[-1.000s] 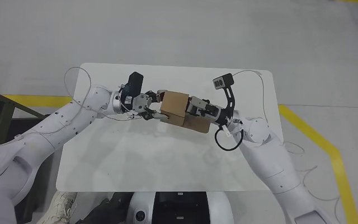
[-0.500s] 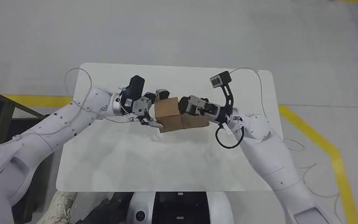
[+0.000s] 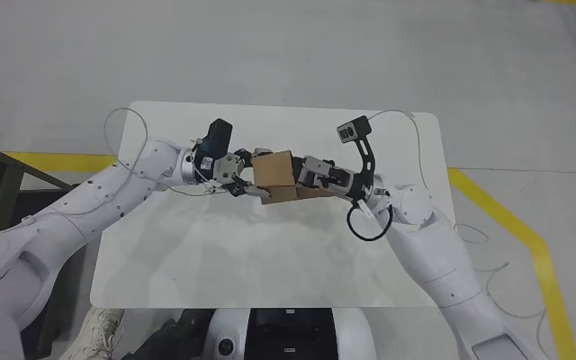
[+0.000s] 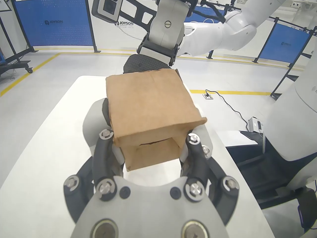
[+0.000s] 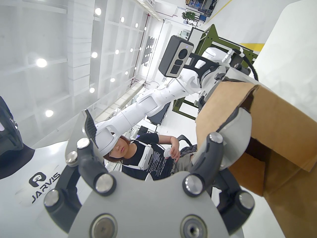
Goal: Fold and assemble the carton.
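White table (image 3: pixel 225 261) lies under carton (image 3: pixel 274 169), grey floor (image 3: pixel 270 45) around

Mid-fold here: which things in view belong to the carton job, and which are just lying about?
Job in hand:
carton
left gripper, shut on the carton
right gripper, open at the carton's far end
table

Lying about:
blue barriers
floor cable
green rack

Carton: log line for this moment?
carton: over table | left gripper: shut on carton | right gripper: open, one finger against carton
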Robot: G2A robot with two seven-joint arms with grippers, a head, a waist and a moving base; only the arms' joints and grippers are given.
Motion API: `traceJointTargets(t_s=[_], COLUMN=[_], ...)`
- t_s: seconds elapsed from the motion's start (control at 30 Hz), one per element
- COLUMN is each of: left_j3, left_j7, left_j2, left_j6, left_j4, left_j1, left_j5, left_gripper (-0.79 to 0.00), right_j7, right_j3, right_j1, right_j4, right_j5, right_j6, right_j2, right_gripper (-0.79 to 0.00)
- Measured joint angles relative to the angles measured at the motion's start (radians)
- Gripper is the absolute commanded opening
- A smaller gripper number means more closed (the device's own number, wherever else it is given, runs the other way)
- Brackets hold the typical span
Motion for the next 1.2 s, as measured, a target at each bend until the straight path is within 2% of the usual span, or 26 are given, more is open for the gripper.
traceJointTargets(t_s=[0.13, 0.37, 0.57, 0.77, 1.07, 1.2], left_j3=[0.0, 0.0, -0.022, -0.09, -0.207, -0.259], left_j7=[0.0, 0.0, 0.0, 0.0, 0.0, 0.0], left_j2=[-0.001, 0.002, 0.011, 0.04, 0.083, 0.099], left_j6=[0.0, 0.0, 0.0, 0.0, 0.0, 0.0], left_j4=[0.003, 0.007, 0.004, -0.026, -0.092, -0.128], left_j1=[-0.002, -0.003, -0.001, 0.022, 0.083, 0.113], left_j5=[0.001, -0.006, -0.022, -0.038, -0.057, -0.074], left_gripper=[-0.542, -0.539, -0.523, -0.526, -0.533, -0.533], right_j7=[-0.004, -0.015, -0.1, -0.168, -0.228, -0.235], right_j3=[0.008, 0.048, 0.178, 0.281, 0.275, 0.259], right_j1=[-0.002, -0.012, -0.08, -0.175, -0.196, -0.192], right_j4=[0.0, 0.006, -0.013, -0.05, -0.005, 0.022], right_j5=[0.0, 0.014, -0.01, -0.059, -0.074, -0.075], right_j6=[0.0, -0.019, -0.059, -0.003, 0.066, 0.077], right_j2=[0.0, 0.005, 0.028, 0.048, 0.048, 0.045], right_gripper=[0.0, 0.0, 0.0, 0.0, -0.003, -0.114])
